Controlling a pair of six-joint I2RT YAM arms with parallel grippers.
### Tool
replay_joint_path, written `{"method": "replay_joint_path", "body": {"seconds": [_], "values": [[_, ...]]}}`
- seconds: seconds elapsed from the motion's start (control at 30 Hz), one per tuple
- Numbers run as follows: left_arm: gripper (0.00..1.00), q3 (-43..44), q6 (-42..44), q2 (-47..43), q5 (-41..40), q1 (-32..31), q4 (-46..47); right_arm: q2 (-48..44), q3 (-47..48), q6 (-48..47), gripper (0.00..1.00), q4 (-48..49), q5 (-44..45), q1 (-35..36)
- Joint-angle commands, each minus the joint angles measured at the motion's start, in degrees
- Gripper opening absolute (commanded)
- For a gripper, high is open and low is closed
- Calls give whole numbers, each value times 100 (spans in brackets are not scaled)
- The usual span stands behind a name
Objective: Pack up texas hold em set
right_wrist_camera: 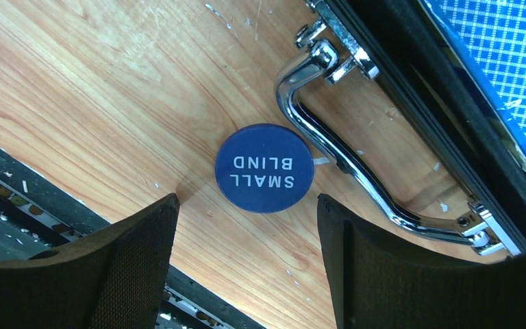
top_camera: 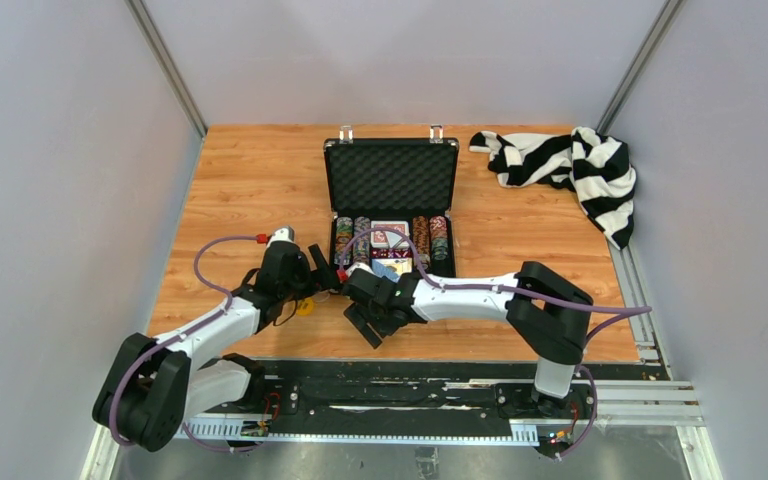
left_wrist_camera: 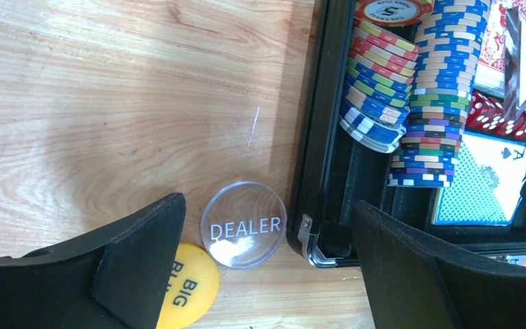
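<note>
While flat on table (right_wrist_camera: 109, 103), blue button (right_wrist_camera: 264, 168) just beyond spread right fingers (right_wrist_camera: 109, 267)

Robotics laboratory test cell. Plain grey panel walls (top_camera: 50, 150) and aluminium posts (top_camera: 165, 65) enclose a wooden tabletop (top_camera: 250, 180); left arm (top_camera: 210, 325) and right arm (top_camera: 470, 295), trailing purple cables (top_camera: 198, 265), stand bolted to a metal rail (top_camera: 390, 395).

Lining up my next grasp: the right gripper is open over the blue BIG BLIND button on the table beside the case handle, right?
No. The right wrist view shows the blue button reads SMALL BLIND, not BIG BLIND. The right gripper is open over it, on the table beside the case handle.
</note>
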Motion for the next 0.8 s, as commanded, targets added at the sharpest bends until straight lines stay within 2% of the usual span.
{"method": "replay_joint_path", "body": {"seconds": [0.0,0.17,0.47,0.77], "values": [[95,-66,4,57,98,52,221,-27,-282,176,73,276,-169,-52],[95,-59,19,86,113,60,209,35,-328,186,71,436,-271,-122],[95,-66,30,123,113,61,224,36,-363,142,52,434,-300,-128],[95,-58,21,182,136,54,277,-236,-371,50,51,426,-453,-119]]}}
